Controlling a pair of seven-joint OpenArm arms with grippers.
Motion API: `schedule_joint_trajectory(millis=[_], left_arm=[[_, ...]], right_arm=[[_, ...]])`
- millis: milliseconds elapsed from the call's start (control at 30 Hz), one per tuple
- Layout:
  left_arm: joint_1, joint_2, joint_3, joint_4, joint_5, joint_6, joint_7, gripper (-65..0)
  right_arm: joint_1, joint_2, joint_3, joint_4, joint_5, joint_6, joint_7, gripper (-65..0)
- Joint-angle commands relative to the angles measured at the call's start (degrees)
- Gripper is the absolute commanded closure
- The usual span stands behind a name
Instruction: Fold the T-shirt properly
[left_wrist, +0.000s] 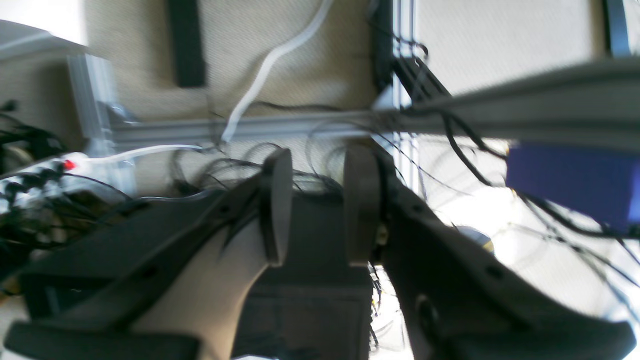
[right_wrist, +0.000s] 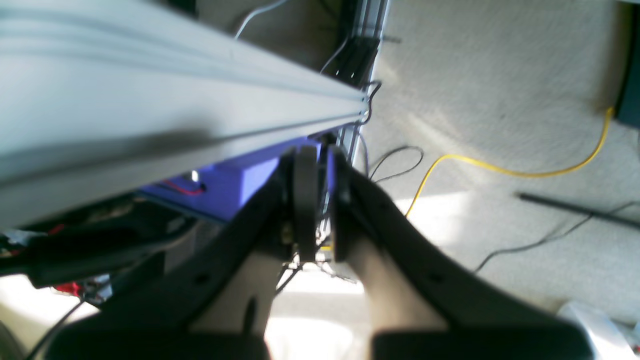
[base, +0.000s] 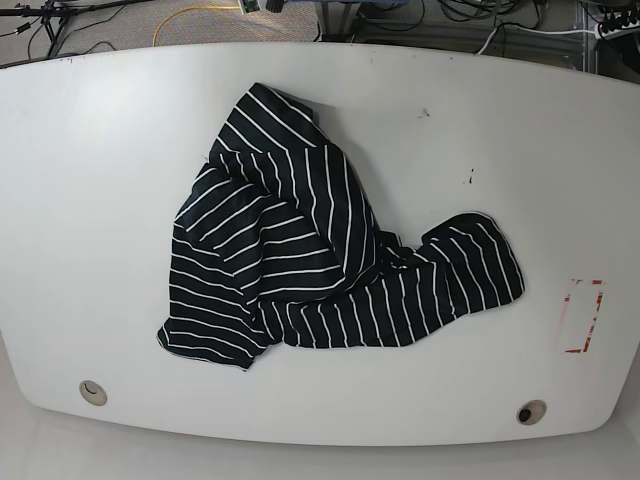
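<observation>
Both dark grippers held nothing: left gripper (left_wrist: 318, 205) parted, right gripper (right_wrist: 320, 202) closed. Crumpled black white-striped fabric T-shirt (base: 320, 255) lay mid-table on the white oval table (base: 90, 200).

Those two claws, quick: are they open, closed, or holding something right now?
Left gripper: open, nothing between its pads.
Right gripper: shut, holding nothing.
The T-shirt lies crumpled on the table, untouched.

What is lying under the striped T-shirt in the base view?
The T-shirt lies crumpled on the white table, which shows bare all around it. Whether anything else lies beneath it cannot be seen, because the fabric covers that area.
</observation>
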Motion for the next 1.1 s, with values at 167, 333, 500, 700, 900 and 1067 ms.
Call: schedule_joint_trajectory(millis=[167,333,500,700,900,1067], left_arm=[[6.80,-0.53,-1.30,12.88,-4.73,-0.70,1.82,-17.0],[8.87,-0.53,-1.99,16.83,-5.71,-0.85,2.56,-17.6],[10.39,-0.32,-2.43,19.72,-5.17,-0.36,2.05,-16.5],[11.31,-0.37,-3.19,22.22,-5.17,-0.40,2.07,-16.4],[12.29,-0.78,-3.31,24.49,-5.27,-0.45,2.10,-16.5],[13.14,-0.87,-3.66,26.05,-5.76,-0.37,1.93,-16.6]], right_arm=[[-6.04,0.11,0.29,9.61,0.42,0.45,0.40,-3.4],[-7.93,0.11,0.40,13.05,0.38,0.38,0.23,-3.5],[-9.69,-0.23,0.19,15.17,0.48,0.49,0.22,-3.2],[-11.81,-0.20,0.22,18.93,0.51,0.54,0.21,-3.0],[-13.82,-0.06,0.14,23.73,0.66,0.62,0.18,-3.0],[-15.17,0.00,-0.12,26.34,0.58,0.65,0.19,-3.0]])
